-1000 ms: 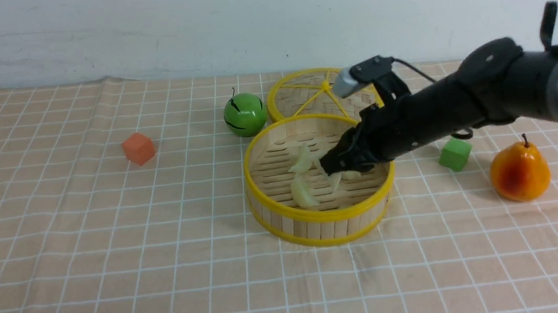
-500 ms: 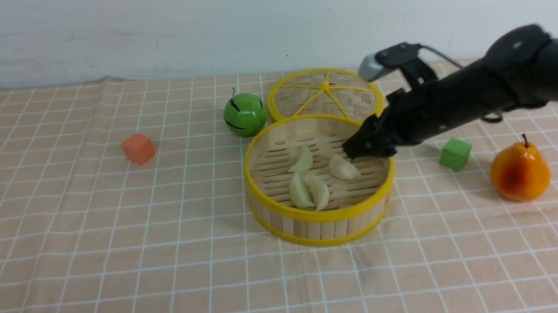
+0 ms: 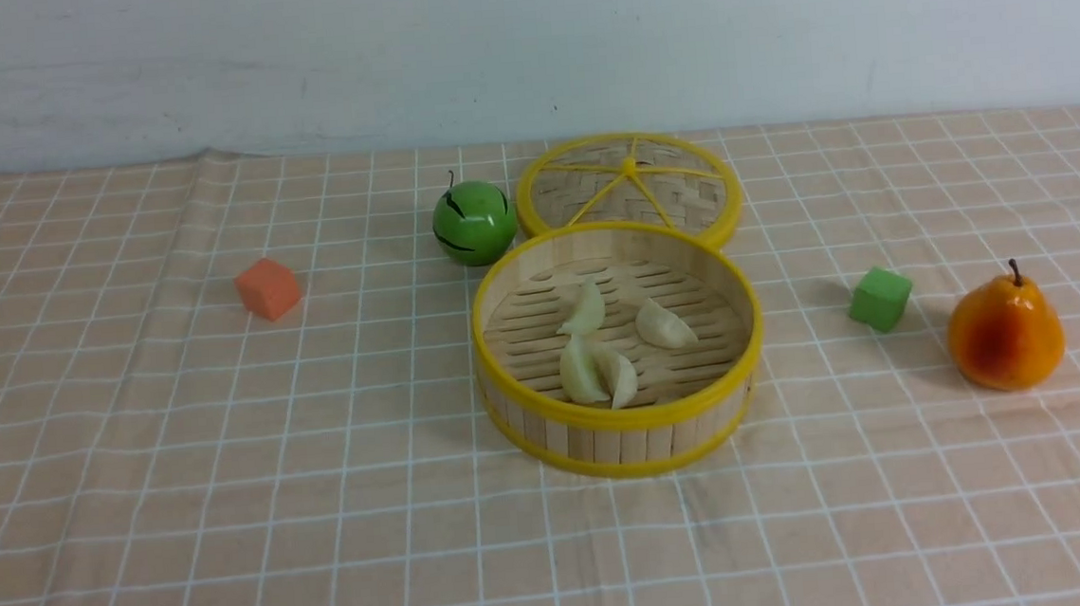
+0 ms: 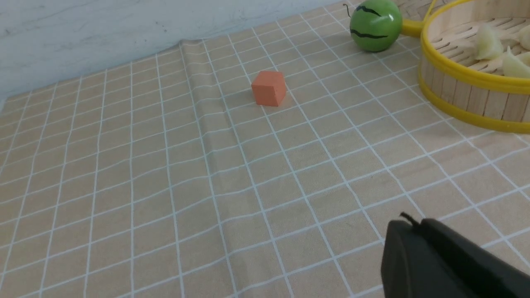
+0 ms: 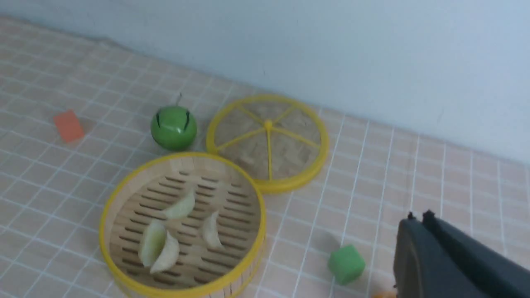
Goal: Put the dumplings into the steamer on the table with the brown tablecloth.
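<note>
The brown tablecloth (image 3: 179, 442), tan with a thin white grid, covers the table (image 3: 992, 518) fully, with a raised fold running back toward the wall on the left part. The left gripper (image 4: 414, 223) shows only in its own wrist view, a black shape above bare cloth, its jaws together and holding nothing.

Farthest left on the cloth sits an orange cube (image 3: 267, 288), well apart from everything else. To its right, nearer the wall, stands a green ball (image 3: 474, 222) with dark stripes and a thin stem, just beside the rim of the lid (image 3: 627, 188).

The steamer (image 3: 549, 431) stands upright and uncovered at the middle. All 4 of the dumplings (image 3: 663, 325) lie on its slatted floor: 1 toward the far left, 1 toward the right, and 2 touching each other near the front wall. The lid, flat and woven with yellow spokes, lies on the cloth right behind the steamer, its near edge hidden by the steamer's far rim.

Right of the steamer, apart from it, sits a green cube (image 3: 880, 298). Farther right, near the cube, a yellow-orange pear (image 3: 1005, 332) stands upright.

The right gripper (image 5: 419, 217) shows only in its own wrist view, raised above the cloth and clear of the steamer, jaws pressed together, empty.
</note>
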